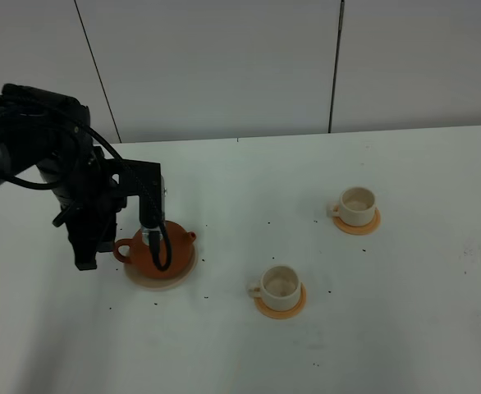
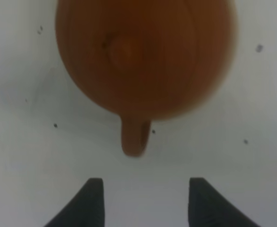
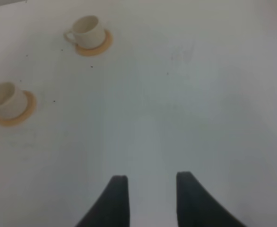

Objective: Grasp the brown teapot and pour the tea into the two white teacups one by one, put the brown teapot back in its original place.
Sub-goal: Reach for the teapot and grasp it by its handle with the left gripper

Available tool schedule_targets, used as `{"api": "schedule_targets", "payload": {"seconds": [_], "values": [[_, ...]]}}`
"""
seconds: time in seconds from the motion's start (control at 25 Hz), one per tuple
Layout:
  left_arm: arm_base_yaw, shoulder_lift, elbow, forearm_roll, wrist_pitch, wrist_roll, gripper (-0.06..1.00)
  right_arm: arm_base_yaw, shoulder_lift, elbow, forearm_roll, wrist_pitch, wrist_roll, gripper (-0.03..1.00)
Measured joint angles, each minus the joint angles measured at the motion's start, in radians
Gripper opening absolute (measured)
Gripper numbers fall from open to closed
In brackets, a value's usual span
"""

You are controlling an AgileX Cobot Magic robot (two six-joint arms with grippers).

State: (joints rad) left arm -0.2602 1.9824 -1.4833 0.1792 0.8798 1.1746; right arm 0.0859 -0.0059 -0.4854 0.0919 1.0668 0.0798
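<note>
Left wrist: claw (image 2: 146, 182) wide, near brown teapot (image 2: 143, 56)

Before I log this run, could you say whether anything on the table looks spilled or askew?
Nothing spilled: teapot sits upright on its saucer, both cups upright on coasters. Only small dark specks dot the table.
</note>
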Motion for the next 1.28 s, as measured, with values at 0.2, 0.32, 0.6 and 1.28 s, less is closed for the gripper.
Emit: {"api": "schedule_targets", "payload": {"seconds": [0.2,0.32,0.6,1.28], "values": [[-0.003,0.020,0.000,0.003,-0.036,0.004,0.47,0.000,0.000,0.000,0.000,0.000,0.000,0.24],[-0.003,0.028,0.000,0.004,-0.040,0.006,0.47,0.000,0.000,0.000,0.000,0.000,0.000,0.24],[-0.005,0.078,0.000,0.005,-0.072,0.012,0.47,0.000,0.000,0.000,0.000,0.000,0.000,0.24],[-0.005,0.114,0.000,0.014,-0.117,0.024,0.35,0.000,0.000,0.000,0.000,0.000,0.000,0.24]]}}
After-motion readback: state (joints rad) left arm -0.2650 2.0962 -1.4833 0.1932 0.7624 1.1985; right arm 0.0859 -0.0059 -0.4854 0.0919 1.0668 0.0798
